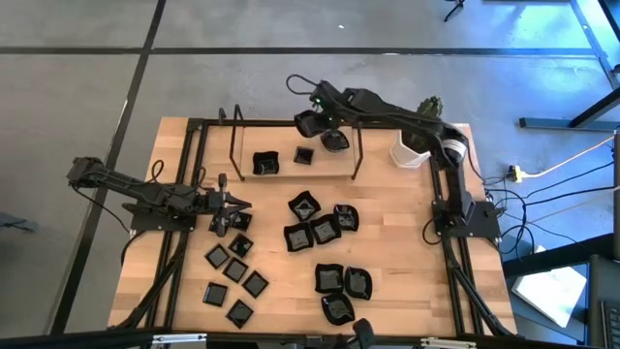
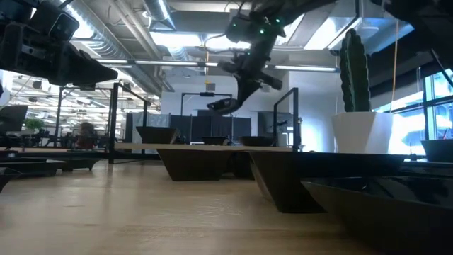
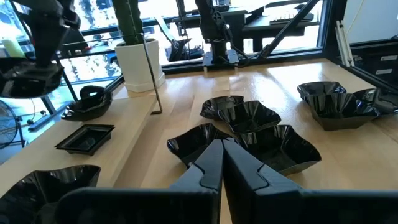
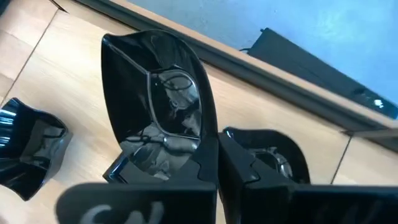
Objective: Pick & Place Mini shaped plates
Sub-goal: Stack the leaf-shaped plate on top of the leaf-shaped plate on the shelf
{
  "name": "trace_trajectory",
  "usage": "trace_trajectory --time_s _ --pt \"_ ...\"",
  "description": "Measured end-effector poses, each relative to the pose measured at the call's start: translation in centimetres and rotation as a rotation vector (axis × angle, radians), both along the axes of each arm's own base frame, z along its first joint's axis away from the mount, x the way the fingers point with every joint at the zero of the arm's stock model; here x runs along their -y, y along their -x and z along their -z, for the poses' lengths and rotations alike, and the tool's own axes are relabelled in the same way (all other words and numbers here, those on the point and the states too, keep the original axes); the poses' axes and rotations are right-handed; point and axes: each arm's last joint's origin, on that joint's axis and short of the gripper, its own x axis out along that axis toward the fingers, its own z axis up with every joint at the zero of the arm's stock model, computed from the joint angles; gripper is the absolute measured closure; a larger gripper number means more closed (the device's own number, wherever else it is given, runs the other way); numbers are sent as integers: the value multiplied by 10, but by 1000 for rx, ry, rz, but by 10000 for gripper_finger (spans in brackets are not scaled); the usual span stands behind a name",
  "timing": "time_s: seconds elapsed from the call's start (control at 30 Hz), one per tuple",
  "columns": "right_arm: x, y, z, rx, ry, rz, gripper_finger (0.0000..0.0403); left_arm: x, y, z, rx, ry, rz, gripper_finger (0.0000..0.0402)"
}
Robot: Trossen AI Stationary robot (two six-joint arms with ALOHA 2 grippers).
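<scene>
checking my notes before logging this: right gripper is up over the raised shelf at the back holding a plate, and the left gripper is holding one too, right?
Not quite. The right gripper is over the raised shelf, shut on a glossy black plate. The left gripper is shut but empty: the left wrist view shows its fingers closed together with nothing between them, above the plates on the table.

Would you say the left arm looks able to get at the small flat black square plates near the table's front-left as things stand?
Probably yes. The left gripper hangs shut and empty just behind the small flat black square plates, with bare table around them and nothing standing between. The right gripper is far off at the back, holding a glossy black plate.
</scene>
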Motion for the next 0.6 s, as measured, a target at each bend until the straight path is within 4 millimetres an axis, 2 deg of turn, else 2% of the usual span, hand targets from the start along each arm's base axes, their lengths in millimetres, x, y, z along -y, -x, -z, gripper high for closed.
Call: trace_trajectory --time_s 0.17,0.3,0.43,0.6 --pt "-11 -12 -24 5 80 -44 403 0 0 0 0 6 6 395" --pt "-20 -3 -37 -133 101 13 403 0 0 0 0 6 6 398" --pt "-23 5 -24 -279 15 97 403 0 0 0 0 7 6 395" --pt "-19 -6 7 -351 -53 122 403 0 0 0 2 19 5 394"
